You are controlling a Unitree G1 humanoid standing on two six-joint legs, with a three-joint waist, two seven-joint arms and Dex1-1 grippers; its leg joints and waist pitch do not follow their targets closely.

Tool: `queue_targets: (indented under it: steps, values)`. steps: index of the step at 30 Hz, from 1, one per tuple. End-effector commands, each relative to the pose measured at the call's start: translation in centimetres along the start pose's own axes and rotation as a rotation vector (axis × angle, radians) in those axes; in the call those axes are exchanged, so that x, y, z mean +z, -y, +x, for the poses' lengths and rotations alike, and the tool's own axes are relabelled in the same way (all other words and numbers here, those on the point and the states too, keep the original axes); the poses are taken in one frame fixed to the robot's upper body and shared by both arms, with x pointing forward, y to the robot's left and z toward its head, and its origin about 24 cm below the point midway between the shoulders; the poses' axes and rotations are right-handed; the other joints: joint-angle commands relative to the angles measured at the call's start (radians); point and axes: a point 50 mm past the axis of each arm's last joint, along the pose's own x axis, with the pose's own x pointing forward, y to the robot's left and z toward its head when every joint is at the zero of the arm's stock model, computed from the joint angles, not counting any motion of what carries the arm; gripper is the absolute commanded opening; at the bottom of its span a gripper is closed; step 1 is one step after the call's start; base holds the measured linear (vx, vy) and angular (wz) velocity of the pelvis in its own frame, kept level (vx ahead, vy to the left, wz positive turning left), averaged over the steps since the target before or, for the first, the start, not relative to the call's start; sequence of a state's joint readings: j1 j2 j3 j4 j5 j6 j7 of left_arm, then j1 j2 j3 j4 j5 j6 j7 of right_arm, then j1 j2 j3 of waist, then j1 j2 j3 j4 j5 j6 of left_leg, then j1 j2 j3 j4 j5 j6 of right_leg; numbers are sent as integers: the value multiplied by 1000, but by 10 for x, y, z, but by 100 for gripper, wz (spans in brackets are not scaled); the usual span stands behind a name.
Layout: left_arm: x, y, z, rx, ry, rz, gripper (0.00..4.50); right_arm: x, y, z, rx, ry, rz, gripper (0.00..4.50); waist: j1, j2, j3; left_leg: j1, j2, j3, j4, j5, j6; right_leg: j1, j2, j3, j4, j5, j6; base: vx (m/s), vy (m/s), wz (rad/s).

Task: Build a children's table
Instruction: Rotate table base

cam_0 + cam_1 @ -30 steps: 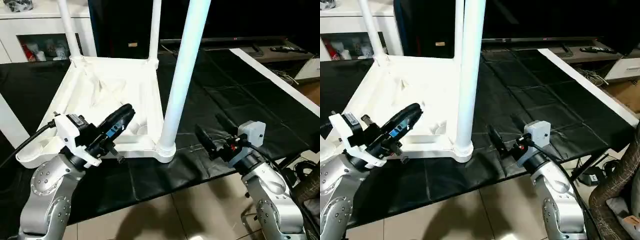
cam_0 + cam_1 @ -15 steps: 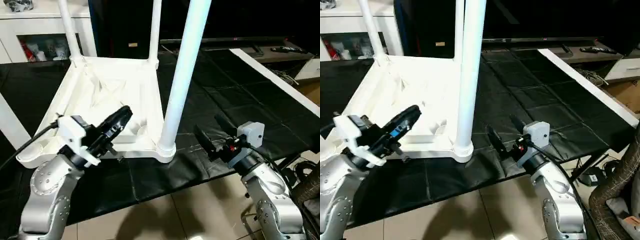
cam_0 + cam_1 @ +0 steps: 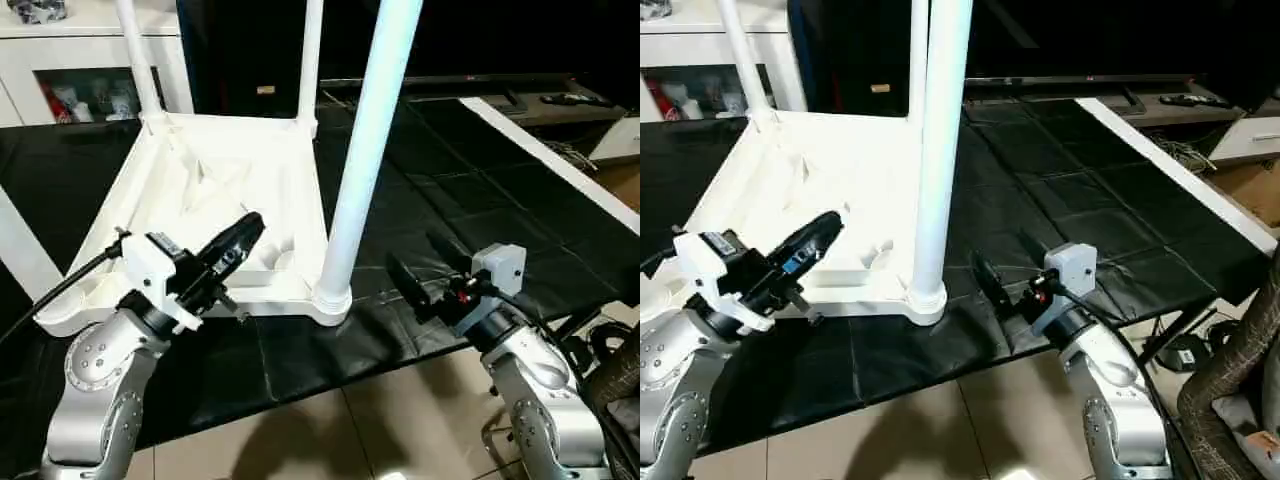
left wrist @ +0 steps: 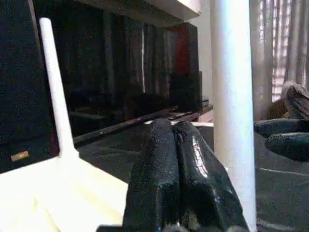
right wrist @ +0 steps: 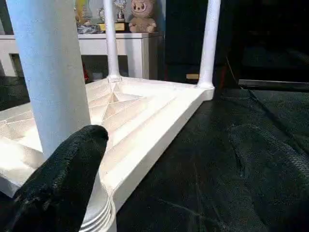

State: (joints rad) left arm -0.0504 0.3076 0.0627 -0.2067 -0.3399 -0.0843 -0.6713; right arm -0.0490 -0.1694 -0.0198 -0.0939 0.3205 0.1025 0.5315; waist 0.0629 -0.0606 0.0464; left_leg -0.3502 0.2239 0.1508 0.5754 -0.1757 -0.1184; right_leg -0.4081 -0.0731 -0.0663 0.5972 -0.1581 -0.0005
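The children's table [image 3: 205,175] lies upside down on a black mat, its ribbed underside facing up and its round white legs standing upright. The near right leg [image 3: 362,160] rises from the front corner. My left gripper [image 3: 252,224] hovers over the table's near edge, left of that leg, shut with nothing between its fingers [image 4: 166,145]. My right gripper [image 3: 412,252] is just to the right of the leg's base, low over the mat, open and empty. The right wrist view has the leg [image 5: 48,72] close beside one finger [image 5: 72,164].
A white glass-door cabinet [image 3: 90,60] stands at the back left. A low dark bench [image 3: 555,100] with remotes is at the back right. The mat's white-edged surface [image 3: 560,165] runs along the right. Tiled floor [image 3: 380,430] lies in front, cables at far right.
My left wrist has shifted slightly to the right, its gripper staying shut. The right arm and the table have not moved.
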Motion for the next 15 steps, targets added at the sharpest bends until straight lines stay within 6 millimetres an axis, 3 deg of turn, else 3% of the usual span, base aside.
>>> queue_targets:
  steps: [1, 3, 5, 15]
  values:
    - [0, -1, 2, -2, 1, 12, 14, 4, 0, 2, 8, 14, -15, 450, 4, 11, -52, -6, -4, 14, -72, -336, 9, 41, -38, 35, -81, -413, -58, 0, 0, 0]
    - [0, -1, 2, -5, 15, -14, 14, 5, 0, 2, 9, 15, -17, 450, 4, 12, -52, -6, -4, 14, -72, -333, 8, 40, -38, 36, -81, -407, -62, 0, 0, 0]
    - [0, -2, 2, -4, 21, -23, 49, 5, -1, 2, 9, 15, -18, 450, 4, 12, -53, -7, -3, 14, -72, -332, 7, 41, -37, 36, -79, -395, -69, 0, 0, 0]
    - [1, -1, 2, -15, 39, -45, 110, 5, -2, 3, 15, 14, -21, 450, 4, 12, -52, -6, -3, 14, -72, -339, 7, 41, -38, 35, -80, -404, -68, 0, 0, 0]
